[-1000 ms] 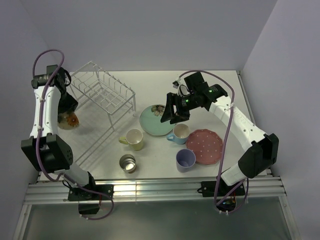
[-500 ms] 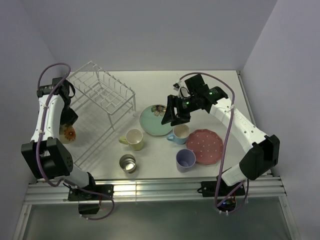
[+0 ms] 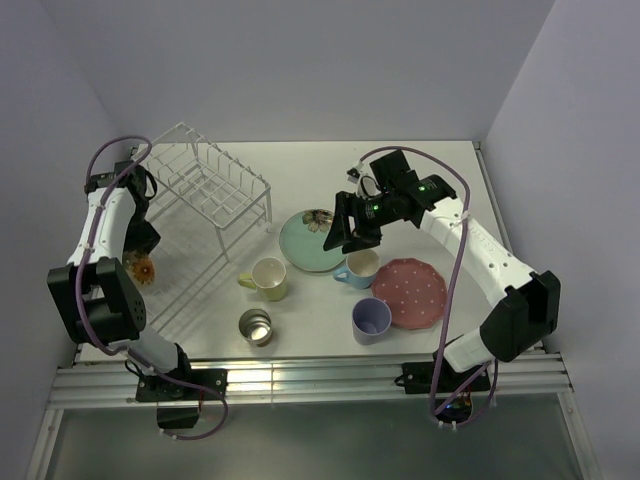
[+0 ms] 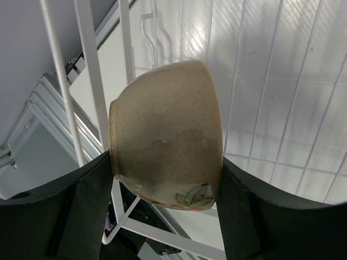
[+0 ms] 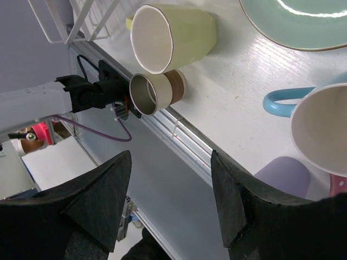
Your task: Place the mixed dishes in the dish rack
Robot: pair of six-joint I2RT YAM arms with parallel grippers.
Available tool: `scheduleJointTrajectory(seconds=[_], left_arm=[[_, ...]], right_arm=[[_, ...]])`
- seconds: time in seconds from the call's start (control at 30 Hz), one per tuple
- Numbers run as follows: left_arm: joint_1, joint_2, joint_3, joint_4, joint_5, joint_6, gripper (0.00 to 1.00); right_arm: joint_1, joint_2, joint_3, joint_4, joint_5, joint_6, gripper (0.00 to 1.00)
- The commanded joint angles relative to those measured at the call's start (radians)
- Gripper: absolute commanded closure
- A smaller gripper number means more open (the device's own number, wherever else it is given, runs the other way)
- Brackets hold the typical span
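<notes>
My left gripper (image 4: 165, 181) is shut on the cream bowl (image 4: 165, 135), which is tipped on its side with both fingers against its walls. It hangs over the lower flat tray at the left end of the white dish rack (image 3: 205, 180); the rack's wires (image 4: 87, 65) run close beside the bowl (image 3: 143, 266). My right gripper (image 3: 345, 236) is open and empty above the mint-green flower plate (image 3: 308, 242). Below it stand the light blue mug (image 3: 360, 266), yellow mug (image 3: 268, 278), pink dotted plate (image 3: 410, 292), lavender cup (image 3: 371, 320) and metal cup (image 3: 256, 326).
In the right wrist view the open gripper (image 5: 171, 179) looks past the table's near edge, with the yellow mug (image 5: 173, 35), metal cup (image 5: 154, 92) and light blue mug (image 5: 320, 130) ahead. Walls close in on the left, right and back.
The left arm has swung its elbow rightward and carried the bowl a little toward the near side of the rack's tray. The right arm has barely moved.
</notes>
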Motion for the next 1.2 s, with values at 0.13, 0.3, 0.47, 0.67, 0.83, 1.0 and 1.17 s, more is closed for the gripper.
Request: scheduleJointTrajectory(seconds=[0.13, 0.3, 0.47, 0.67, 0.83, 1.0, 1.17], left_arm=[[-0.005, 0.046, 0.016, 0.033, -0.016, 0.012, 1.00], [-0.005, 0.070, 0.019, 0.045, 0.007, 0.012, 1.00], [-0.005, 0.095, 0.010, 0.043, 0.000, 0.004, 0.99], [-0.005, 0.103, 0.029, 0.042, 0.001, 0.007, 0.79], [-0.007, 0.109, 0.045, 0.034, -0.006, 0.009, 0.45], [-0.005, 0.122, 0.076, 0.033, 0.003, 0.013, 0.23], [-0.005, 0.123, 0.078, 0.059, 0.044, 0.026, 0.09]], right_arm=[[0.006, -0.057, -0.019, 0.023, 0.016, -0.032, 0.32], [0.006, -0.062, -0.023, 0.018, 0.022, -0.035, 0.32], [0.006, -0.057, -0.013, 0.012, 0.033, -0.041, 0.32], [0.006, -0.045, -0.008, 0.013, 0.027, -0.040, 0.32], [0.006, -0.034, 0.000, 0.013, 0.027, -0.040, 0.32], [0.006, -0.031, 0.004, 0.013, 0.027, -0.043, 0.32], [0.006, -0.033, 0.000, 0.013, 0.030, -0.044, 0.32]])
